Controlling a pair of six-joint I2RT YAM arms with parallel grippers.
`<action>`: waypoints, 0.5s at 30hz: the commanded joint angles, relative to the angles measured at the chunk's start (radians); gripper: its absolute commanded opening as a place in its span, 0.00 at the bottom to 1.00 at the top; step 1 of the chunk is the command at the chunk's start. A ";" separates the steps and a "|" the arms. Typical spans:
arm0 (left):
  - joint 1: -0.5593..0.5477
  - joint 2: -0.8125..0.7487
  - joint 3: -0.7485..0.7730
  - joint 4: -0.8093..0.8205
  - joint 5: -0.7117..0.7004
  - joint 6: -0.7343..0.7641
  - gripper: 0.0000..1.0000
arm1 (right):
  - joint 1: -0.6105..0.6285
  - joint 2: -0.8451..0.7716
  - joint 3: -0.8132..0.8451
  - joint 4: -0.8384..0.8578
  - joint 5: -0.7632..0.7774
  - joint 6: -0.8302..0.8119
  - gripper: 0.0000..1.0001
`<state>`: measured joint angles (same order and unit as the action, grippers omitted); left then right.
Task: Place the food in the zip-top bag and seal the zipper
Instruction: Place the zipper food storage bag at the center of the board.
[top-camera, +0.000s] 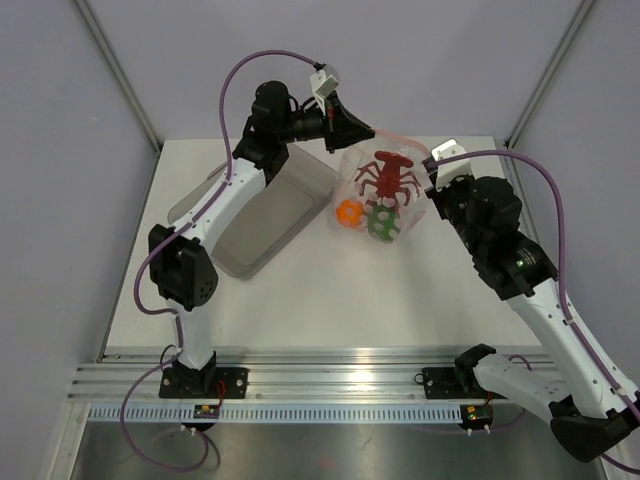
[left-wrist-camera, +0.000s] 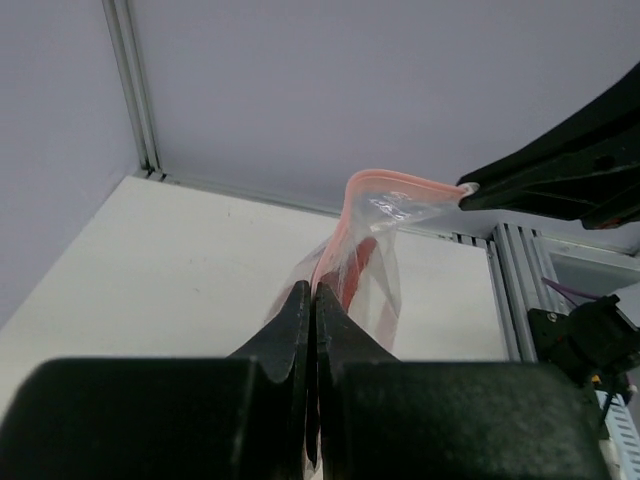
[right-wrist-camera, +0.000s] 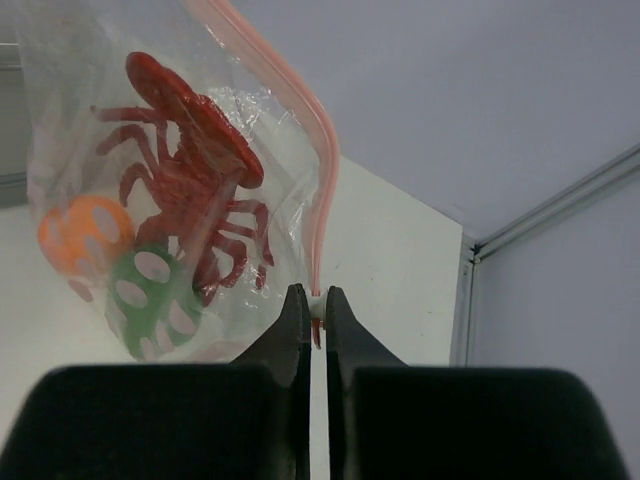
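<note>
1. Left gripper (left-wrist-camera: 313, 292) is clenched on 1 end of the zipper (left-wrist-camera: 395, 178).
2. Right gripper (right-wrist-camera: 312, 297) pinches the other end.
3. The zip-top bag (top-camera: 352, 170) hangs between them, holding the lobster (top-camera: 390, 175), orange fruit (top-camera: 349, 213) and green pepper (top-camera: 381, 222).

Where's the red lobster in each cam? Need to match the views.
Top external: lobster upper centre, inside the zip-top bag, just above the orange fruit and green pepper.
Left wrist: only a red sliver of lobster, centre, seen through the bag.
Right wrist: lobster upper left, inside the bag.
Shared landmark: the pink zipper, visible in all three.
</note>
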<state>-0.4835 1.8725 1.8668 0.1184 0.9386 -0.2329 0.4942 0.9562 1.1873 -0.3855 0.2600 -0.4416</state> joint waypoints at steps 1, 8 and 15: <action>-0.003 0.098 0.129 0.211 0.075 -0.118 0.00 | -0.005 -0.010 0.011 0.059 0.082 -0.042 0.00; -0.004 0.244 0.212 0.357 0.077 -0.253 0.11 | -0.005 -0.111 -0.093 0.037 -0.004 -0.010 0.00; 0.032 0.174 0.097 0.389 0.101 -0.278 0.82 | -0.003 -0.165 -0.163 -0.061 -0.457 0.139 0.03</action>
<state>-0.4767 2.1361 2.0048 0.3946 1.0107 -0.4797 0.4934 0.8059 1.0374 -0.4507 0.0597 -0.3874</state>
